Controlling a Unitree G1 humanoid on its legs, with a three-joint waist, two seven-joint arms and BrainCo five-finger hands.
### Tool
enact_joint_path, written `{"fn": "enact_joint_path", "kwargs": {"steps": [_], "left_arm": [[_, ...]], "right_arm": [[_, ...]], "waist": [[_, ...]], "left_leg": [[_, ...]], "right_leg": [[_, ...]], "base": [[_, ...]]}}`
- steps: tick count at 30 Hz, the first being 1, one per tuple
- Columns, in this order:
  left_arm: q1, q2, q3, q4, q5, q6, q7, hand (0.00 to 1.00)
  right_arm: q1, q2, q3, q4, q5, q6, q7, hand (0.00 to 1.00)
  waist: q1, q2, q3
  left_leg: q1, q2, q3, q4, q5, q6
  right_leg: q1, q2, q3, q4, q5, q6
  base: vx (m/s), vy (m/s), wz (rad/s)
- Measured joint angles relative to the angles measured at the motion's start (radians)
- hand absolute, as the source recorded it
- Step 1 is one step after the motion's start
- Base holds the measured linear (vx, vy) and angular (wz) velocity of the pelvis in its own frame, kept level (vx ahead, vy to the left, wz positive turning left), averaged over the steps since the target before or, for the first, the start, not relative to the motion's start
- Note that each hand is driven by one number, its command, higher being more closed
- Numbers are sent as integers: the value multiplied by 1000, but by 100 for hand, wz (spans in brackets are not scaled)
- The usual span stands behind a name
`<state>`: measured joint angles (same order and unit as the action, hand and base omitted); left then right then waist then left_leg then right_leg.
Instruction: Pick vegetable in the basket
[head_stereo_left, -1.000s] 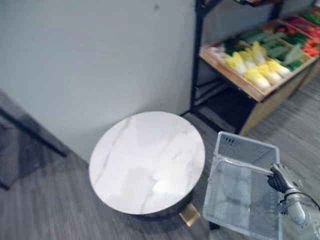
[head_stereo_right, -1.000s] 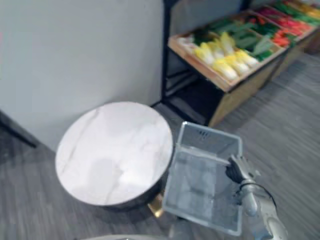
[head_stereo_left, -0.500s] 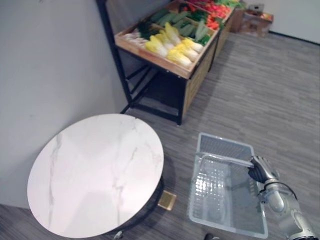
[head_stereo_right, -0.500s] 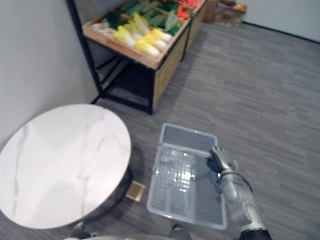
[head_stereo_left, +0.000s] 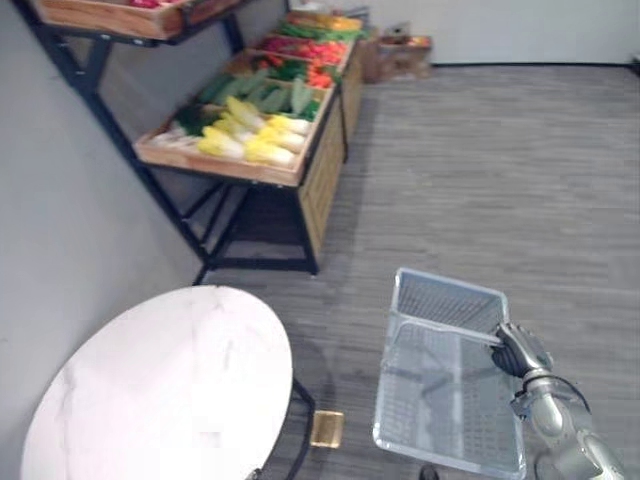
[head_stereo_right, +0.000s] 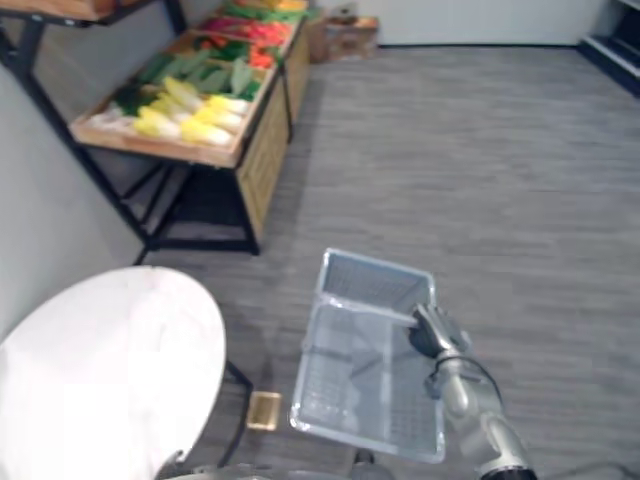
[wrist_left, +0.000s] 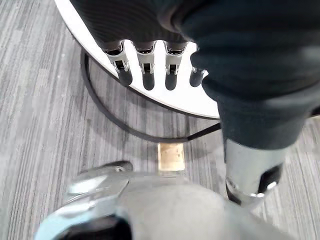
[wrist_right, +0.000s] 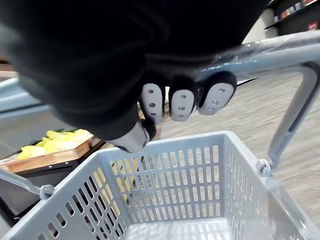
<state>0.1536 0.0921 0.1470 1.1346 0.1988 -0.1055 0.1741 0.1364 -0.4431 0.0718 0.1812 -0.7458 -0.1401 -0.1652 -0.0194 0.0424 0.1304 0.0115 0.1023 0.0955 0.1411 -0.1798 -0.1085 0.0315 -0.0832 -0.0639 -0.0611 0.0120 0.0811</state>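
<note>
Grey floor (head_stereo_left: 480, 150): R hand (head_stereo_left: 520, 352) fingers (wrist_right: 181, 104) clenched on basket (head_stereo_left: 445, 300) handle (wrist_right: 280, 52); L hand (wrist_left: 140, 30) fingers loose.

Soft, even indoor light filled the room, washing the grey floor (head_stereo_left: 500, 180) and putting a pale sheen on the round table (head_stereo_left: 160, 390); shadow pooled beneath the produce shelf (head_stereo_left: 220, 166), and the handle (wrist_right: 270, 52) of the basket (head_stereo_left: 447, 300) caught glare in the right wrist view.

the pale grey slotted plastic basket (head_stereo_left: 448, 300) hangs from my right hand (head_stereo_left: 520, 350), fingers curled round its handle (wrist_right: 260, 55), above the grey floor (head_stereo_left: 500, 180). the vegetables (head_stereo_left: 245, 140), yellow-white cabbages with green and red ones beyond, lie in rows on the slanted wooden shelf (head_stereo_left: 225, 168), well apart from the basket.
</note>
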Motion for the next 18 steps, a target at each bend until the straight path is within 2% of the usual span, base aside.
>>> {"fn": "enact_joint_path", "kwargs": {"steps": [2, 4, 7, 8, 10, 13, 14, 16, 17, 18], "left_arm": [[-2, 10, 13, -1, -1, -1, 2, 0], [-1, 14, 12, -1, 0, 1, 3, 0], [-5, 8, 7, -8, 0, 0, 3, 0], [-4, 7, 6, -10, 1, 1, 3, 0], [-4, 6, 5, -13, 1, 0, 3, 0], [-2, -5, -5, -23, 1, 0, 0, 0], [-3, -2, -15, -24, 1, -1, -1, 0], [-3, 2, -34, -23, 1, 0, -2, 0], [-3, 6, -38, -23, 1, 0, -2, 0], [-1, 12, -55, -22, 0, 0, -1, 0]], "right_arm": [[-2, 0, 5, 0, 0, 0, 0, 100], [-2, -2, 10, 2, 0, 0, 0, 100], [-2, -2, 12, 3, 8, -8, 1, 100], [-2, -2, 19, 13, 8, -21, 2, 100], [-5, 1, 22, 33, 9, -25, 2, 100], [-5, 1, 15, 36, 9, -23, 1, 100], [-6, 1, 12, 38, 9, -22, 1, 100], [0, 5, 8, 45, 9, -14, 1, 100], [4, 23, -3, 61, 8, -9, 0, 100], [-19, 36, -31, 61, 7, -1, -5, 100]], "waist": [[6, -21, 14], [3, -22, 12], [6, -4, 19], [18, 5, 18], [29, 7, 17], [29, 6, 16], [28, 5, 17], [21, 8, 17], [22, 2, 20], [27, -2, 26]], "left_leg": [[3, -18, 27, 2, -6, 10], [11, -40, 35, 5, -3, 27], [12, -53, 28, 2, -3, 27], [14, -55, 27, 2, -4, 28], [27, -56, 26, -1, -4, 28], [44, -55, 5, -4, -12, 41], [42, -55, -6, -4, -15, 46], [45, -55, -24, 1, -41, 69], [49, -56, -30, 7, -65, 83], [52, -53, -26, 43, -97, 102]], "right_leg": [[-5, -23, 11, -16, 38, 22], [-3, -42, 19, -30, 48, 38], [-5, -51, 23, -40, 53, 45], [-5, -51, 25, -42, 54, 46], [2, -48, 25, -42, 54, 46], [10, -41, 24, -36, 54, 46], [-10, -41, 23, -2, 39, 43], [-79, -45, 22, 159, -38, 51], [-140, -50, 23, 311, -80, 50], [-235, -59, 23, 526, -81, 42]], "base": [[57, 156, -36], [124, 126, -13], [118, 59, -9], [123, 14, -16], [91, -4, -12], [41, -14, -11], [3, -5, -8], [-23, 17, 4], [-92, 46, -2], [-89, 36, -2]]}}
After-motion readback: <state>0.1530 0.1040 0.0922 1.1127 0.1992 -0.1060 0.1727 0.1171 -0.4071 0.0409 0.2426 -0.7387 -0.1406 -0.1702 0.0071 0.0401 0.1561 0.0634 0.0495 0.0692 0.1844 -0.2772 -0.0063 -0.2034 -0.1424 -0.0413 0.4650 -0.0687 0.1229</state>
